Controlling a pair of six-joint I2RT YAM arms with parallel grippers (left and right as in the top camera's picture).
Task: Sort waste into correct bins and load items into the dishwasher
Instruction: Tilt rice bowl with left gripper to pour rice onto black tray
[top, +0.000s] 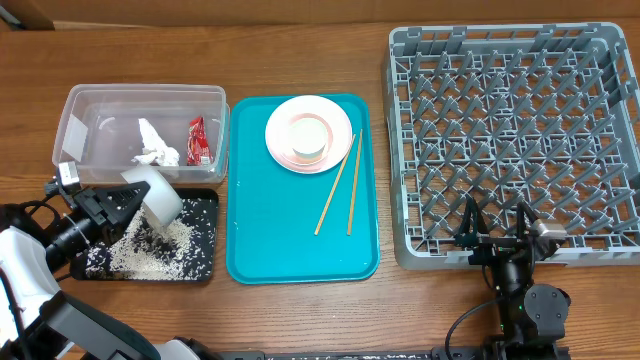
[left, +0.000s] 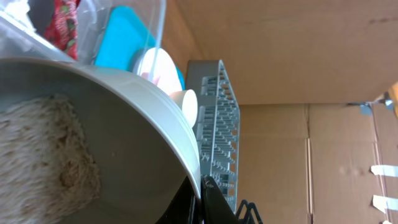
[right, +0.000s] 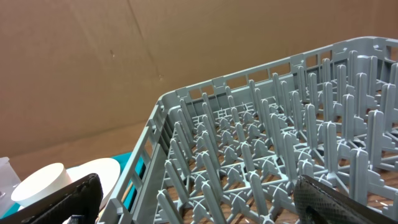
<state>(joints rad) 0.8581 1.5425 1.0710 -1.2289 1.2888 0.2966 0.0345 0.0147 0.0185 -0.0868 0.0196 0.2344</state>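
Observation:
My left gripper (top: 133, 200) is shut on the rim of a grey-white bowl (top: 157, 196), which is tipped on its side over the black tray (top: 203, 212). Loose rice (top: 150, 245) lies spread on that tray. In the left wrist view the bowl (left: 124, 124) still has rice (left: 43, 155) clinging inside it, and the jaws pinch its rim. The clear tub (top: 80, 110) holds a crumpled tissue (top: 155, 145) and a red wrapper (top: 197, 140). A white plate (top: 335, 120) with a white cup (top: 308, 138) on it and two chopsticks (top: 343, 185) lie on the teal tray. My right gripper (top: 496, 222) is open at the front edge of the grey dish rack (top: 510, 130).
The teal tray (top: 290, 235) sits between the black tray and the rack. In the right wrist view the rack's upright pegs (right: 261, 155) fill the space between my open fingers (right: 74, 196); the cup (right: 40, 182) and plate (right: 102, 171) show at the left. A cardboard wall stands behind.

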